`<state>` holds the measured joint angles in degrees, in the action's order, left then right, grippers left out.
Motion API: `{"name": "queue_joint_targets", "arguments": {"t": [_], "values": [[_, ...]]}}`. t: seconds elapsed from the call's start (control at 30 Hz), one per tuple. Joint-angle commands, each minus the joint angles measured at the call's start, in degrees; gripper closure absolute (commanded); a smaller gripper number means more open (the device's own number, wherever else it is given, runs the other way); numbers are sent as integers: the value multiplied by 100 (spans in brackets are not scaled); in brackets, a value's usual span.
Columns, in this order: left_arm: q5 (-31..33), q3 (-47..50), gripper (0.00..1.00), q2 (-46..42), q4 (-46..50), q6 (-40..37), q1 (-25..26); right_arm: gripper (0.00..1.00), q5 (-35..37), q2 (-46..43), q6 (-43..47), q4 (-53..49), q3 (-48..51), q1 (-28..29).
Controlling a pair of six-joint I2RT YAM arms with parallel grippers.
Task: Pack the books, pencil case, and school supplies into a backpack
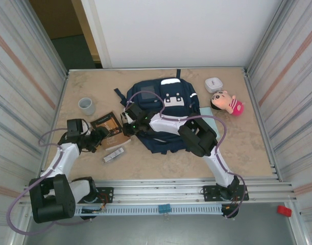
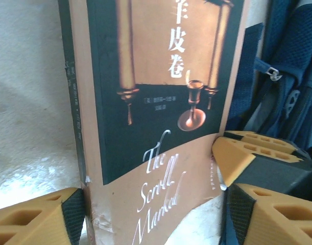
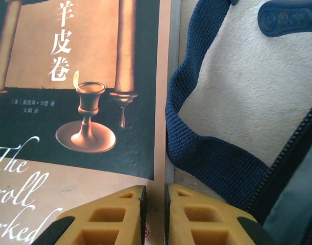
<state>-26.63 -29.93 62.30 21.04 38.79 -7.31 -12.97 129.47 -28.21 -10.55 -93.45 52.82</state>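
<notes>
While the book (image 1: 111,128) lies flat on the counter (image 1: 247,143) just left of the backpack (image 1: 166,109) | right end effector (image 3: 154,204) pinched shut on its backpack-side edge, left end effector (image 2: 153,204) open, straddling it | risk imo: thin edge grip slips, or the cover snags that strap (image 3: 196,148)

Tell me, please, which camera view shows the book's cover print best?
The right wrist view: the book lies close and sharp, its cover print readable. The left wrist view shows the book slanted and blurrier; the top view shows it tiny.
</notes>
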Motion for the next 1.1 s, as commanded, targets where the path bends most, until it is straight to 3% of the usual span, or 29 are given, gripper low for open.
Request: {"name": "queue_joint_targets", "arguments": {"t": [0.0,0.27,0.4,0.53,0.6,0.8,0.9,1.07], "values": [[-684,-148,24,23,-459,125,216,85,-333,91,-101,-343,227,63],[-732,-48,23,441,-1280,477,565,87,-470,118,-144,-299,248,46],[-577,-81,29,607,-1381,573,622,87,-476,80,-161,-284,299,36],[-110,-178,57,643,-978,386,619,84,-412,-162,-213,-96,548,14],[94,-192,66,576,-774,319,617,81,-420,-373,-308,160,775,-20],[409,-414,100,-69,-141,-155,634,64,-532,-1244,-546,1081,1540,-103],[540,-678,100,-583,289,-573,704,51,-496,-1693,-581,1390,1857,-97],[288,-1151,100,-1283,554,-1318,1016,44,-281,-2773,-558,1981,2604,-51]]}}
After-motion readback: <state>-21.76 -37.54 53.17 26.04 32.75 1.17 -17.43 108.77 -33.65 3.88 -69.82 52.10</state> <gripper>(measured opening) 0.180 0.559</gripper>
